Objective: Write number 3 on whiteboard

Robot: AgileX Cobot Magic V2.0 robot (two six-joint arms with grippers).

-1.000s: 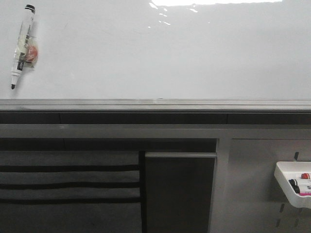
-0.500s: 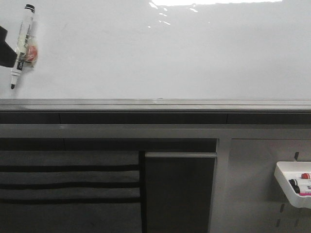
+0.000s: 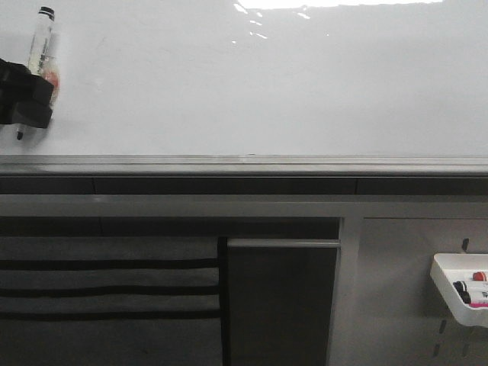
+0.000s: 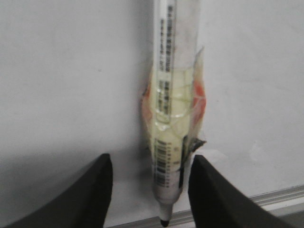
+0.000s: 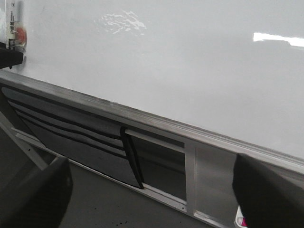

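Observation:
The whiteboard [image 3: 267,84] is large, glossy and white, with a grey metal edge strip below; no number 3 shows on it. A marker [image 3: 40,42] wrapped in yellowish tape hangs at its far left, tip down. My left gripper [image 3: 29,97] reaches in from the left edge and covers the marker's lower part. In the left wrist view the marker [image 4: 171,123] stands between the open fingers [image 4: 209,190], nearer one finger, not gripped. My left gripper [image 4: 149,194] is open. My right gripper [image 5: 152,199] is open and empty, away from the board [image 5: 190,61].
A grey strip [image 3: 244,164] runs under the board. Below are dark slatted panels [image 3: 107,282] and a dark panel [image 3: 278,301]. A small white tray [image 3: 460,288] with markers hangs on the grey perforated panel at the lower right.
My left gripper has come in from the left edge and now straddles the lower part of the marker. The marker and the right arm have not moved.

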